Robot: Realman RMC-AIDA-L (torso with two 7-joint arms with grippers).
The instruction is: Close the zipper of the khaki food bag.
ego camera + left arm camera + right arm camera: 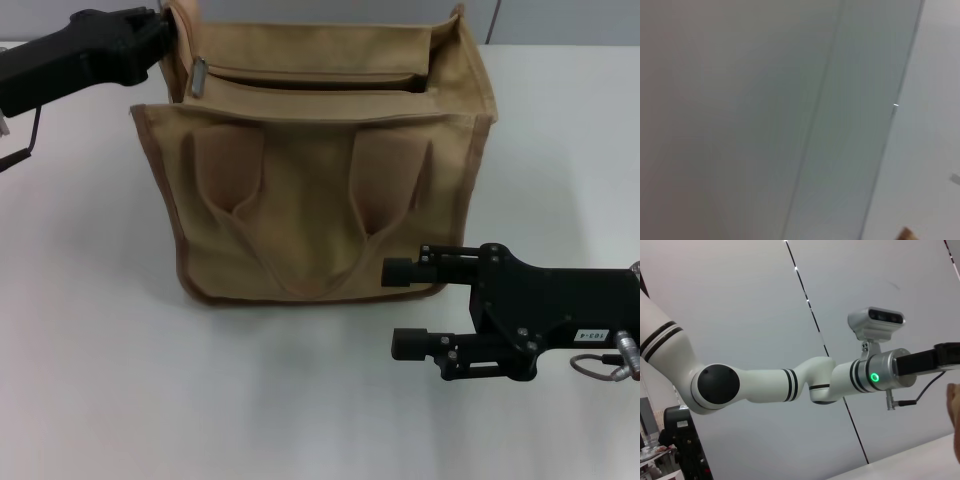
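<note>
The left gripper (165,25) gripped the khaki food bag (320,170) at its far left top corner, presumably bracing it beside the zipper (300,78) slider (closure unclear). The right gripper (405,308) hung wide open before the bag. White counter (100,380), grey panelled wall (740,300).

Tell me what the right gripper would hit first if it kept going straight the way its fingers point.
The right gripper points toward the robot's left, low beside the khaki food bag. Its upper finger would likely brush the bag's lower front corner first; depth is unclear, so it might pass just in front.
</note>
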